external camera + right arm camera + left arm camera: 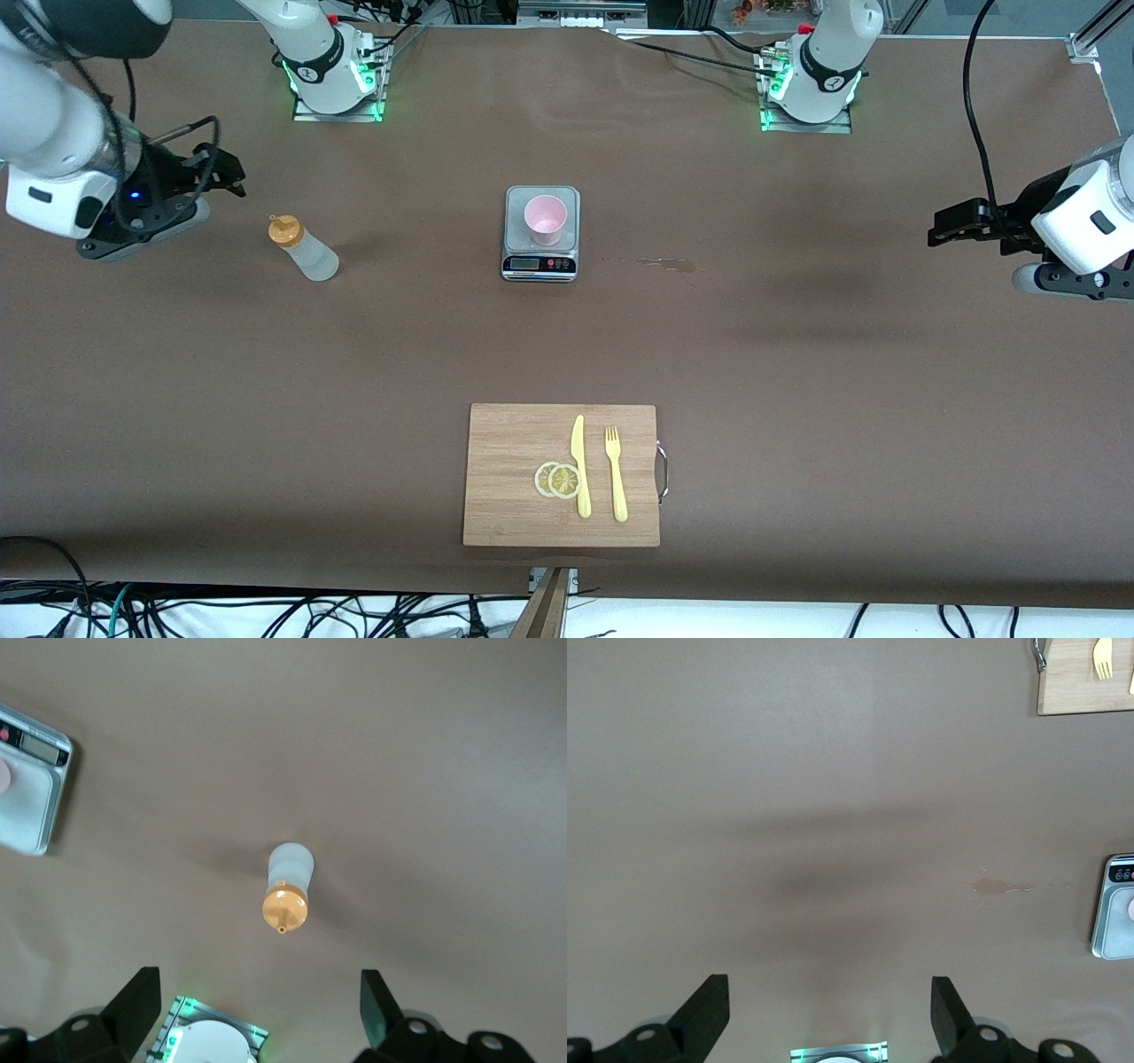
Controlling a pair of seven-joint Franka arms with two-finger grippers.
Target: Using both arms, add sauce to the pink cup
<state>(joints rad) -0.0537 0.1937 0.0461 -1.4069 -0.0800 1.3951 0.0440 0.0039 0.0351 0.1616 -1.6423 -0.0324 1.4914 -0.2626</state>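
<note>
The sauce bottle, frosted white with an orange cap, stands upright toward the right arm's end of the table. It also shows in the right wrist view. The pink cup stands on a small grey scale at mid-table. My right gripper is open and empty, up over the table beside the bottle and apart from it; its own view shows the jaws wide. My left gripper is open and empty over the left arm's end of the table; its own view shows bare table below.
A wooden cutting board lies nearer the front camera than the scale, with a yellow knife, a fork and lemon slices on it. A small brown stain marks the table beside the scale.
</note>
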